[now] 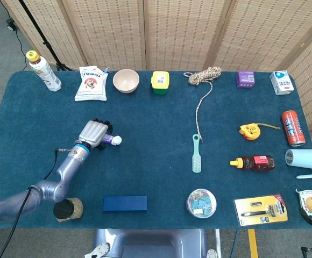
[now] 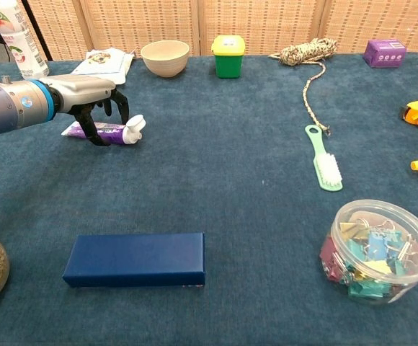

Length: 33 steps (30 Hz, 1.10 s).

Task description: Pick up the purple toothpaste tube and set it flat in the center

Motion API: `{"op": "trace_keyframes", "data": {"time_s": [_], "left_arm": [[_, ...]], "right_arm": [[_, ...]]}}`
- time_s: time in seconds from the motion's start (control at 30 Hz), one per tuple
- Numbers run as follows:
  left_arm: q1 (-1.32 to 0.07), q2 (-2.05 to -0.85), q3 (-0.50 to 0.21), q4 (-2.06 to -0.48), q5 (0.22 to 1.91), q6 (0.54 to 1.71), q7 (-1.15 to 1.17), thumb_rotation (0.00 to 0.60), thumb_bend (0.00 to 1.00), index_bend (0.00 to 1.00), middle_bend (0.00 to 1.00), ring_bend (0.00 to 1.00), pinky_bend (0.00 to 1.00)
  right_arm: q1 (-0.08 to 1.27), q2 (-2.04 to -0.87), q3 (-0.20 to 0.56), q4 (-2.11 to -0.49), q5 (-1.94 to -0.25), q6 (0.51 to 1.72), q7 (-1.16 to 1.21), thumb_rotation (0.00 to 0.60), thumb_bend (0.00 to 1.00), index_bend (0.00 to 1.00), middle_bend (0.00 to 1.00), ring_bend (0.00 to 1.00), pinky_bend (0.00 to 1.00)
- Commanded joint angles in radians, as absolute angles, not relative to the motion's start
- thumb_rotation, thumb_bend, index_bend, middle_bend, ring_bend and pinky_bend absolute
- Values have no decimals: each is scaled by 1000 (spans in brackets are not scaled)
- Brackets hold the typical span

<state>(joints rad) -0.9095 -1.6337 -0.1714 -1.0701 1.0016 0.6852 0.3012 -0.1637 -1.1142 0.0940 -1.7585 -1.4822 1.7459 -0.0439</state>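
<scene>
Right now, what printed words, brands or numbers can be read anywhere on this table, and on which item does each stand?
None reads clearly.
Red drink can: white lettering, blurred.
White snack bag: print too small.
Purple carton: label unreadable.
Yellow-capped plastic bottle: label blurred.
Purple toothpaste tube: text hidden under the left hand.

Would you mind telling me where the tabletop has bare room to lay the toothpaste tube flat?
Bare cloth lies between the left hand and the green brush, above the blue box. The back row and right edge are crowded.
</scene>
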Motion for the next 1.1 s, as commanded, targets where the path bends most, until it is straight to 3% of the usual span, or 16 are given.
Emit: {"op": "trace_keyframes", "data": {"time_s": [0.03,0.23,0.6,1.1], "left_arm": [[-912,-1640,-157,-1050,1042,673,264,600,246,401,284,280,208],[-908,-1624,-152,-1070,1070,651,213,600,249,415,319,325,208],[-875,-1491,-105,-1235,1051,655,262,600,249,423,336,341,213],[-923,-1574,-147,-1158,977,637,266,600,250,420,336,340,218]], "right_arm": [[-165,-1115,94,-1760,-1483,1747,-44,600,0,160,101,7,12],[-167,-1119,94,-1759,-1485,1749,-46,600,0,161,103,7,11],[-169,-1124,96,-1751,-1492,1753,-33,600,0,161,104,7,12],[-174,-1125,98,-1758,-1486,1754,-43,600,0,163,106,7,12]]}}
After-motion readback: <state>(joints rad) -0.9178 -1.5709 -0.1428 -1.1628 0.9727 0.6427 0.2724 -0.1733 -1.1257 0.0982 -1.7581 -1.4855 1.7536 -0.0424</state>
